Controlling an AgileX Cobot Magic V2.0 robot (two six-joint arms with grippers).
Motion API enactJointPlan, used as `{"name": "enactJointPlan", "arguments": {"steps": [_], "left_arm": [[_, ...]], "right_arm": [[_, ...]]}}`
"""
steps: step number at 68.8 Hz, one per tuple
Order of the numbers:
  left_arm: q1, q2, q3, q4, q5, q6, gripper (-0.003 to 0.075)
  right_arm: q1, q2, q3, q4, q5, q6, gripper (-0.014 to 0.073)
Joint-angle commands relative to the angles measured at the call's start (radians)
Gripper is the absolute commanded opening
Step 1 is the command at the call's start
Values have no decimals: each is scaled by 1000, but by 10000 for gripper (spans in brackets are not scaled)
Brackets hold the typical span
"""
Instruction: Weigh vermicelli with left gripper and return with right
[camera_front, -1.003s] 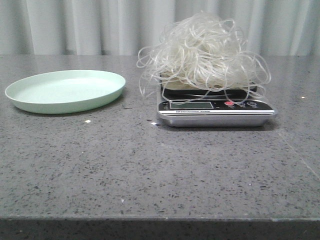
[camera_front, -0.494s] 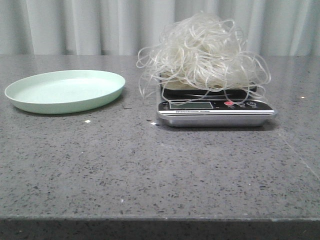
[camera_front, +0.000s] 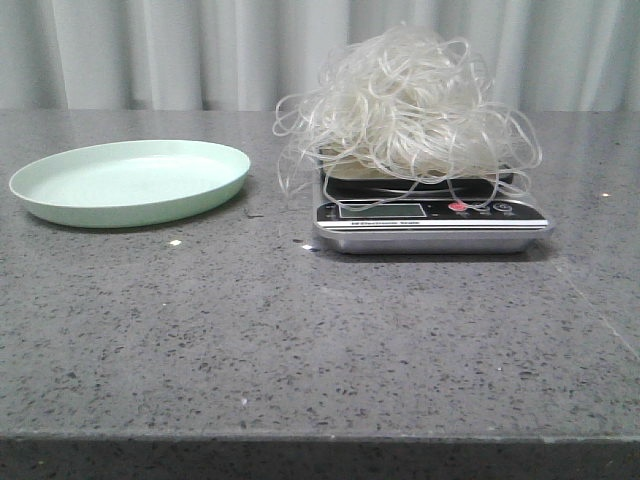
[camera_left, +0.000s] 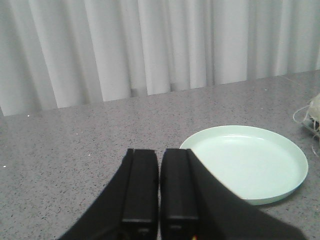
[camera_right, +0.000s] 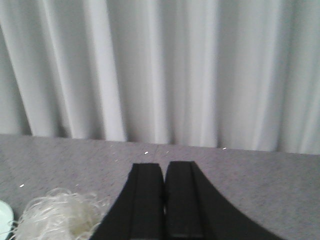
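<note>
Right wrist view: vermicelli beside gripper

You've got a dark grey speckled table here. On its left side sits a pale green plate; to the right of it, well apart, a silver kitchen scale. Small white crumbs dot the surface between them.

One plate, one scale, one vermicelli heap
</note>
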Motion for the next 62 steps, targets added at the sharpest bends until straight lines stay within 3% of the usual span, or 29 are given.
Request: {"name": "enactJointPlan", "arguments": {"steps": [1, 6, 18, 26, 46, 62], "left_arm": [[4, 7, -25, -19, -80, -10, 137], [4, 7, -25, -19, -80, -10, 137], [4, 7, -25, -19, -80, -10, 137], [4, 7, -25, -19, -80, -10, 137], [4, 7, -25, -19, -80, -10, 137], [4, 7, -25, -19, -80, -10, 137]], "right_arm": [[92, 100, -105, -1, -24, -6, 154], [161, 173, -151, -14, -17, -9, 177], [281, 344, -274, -20, 24, -25, 410], [318, 439, -363, -20, 98, -25, 496], [335, 675, -518, -20, 282, -25, 512], [335, 813, -526, -79, 347, -30, 512]]}}
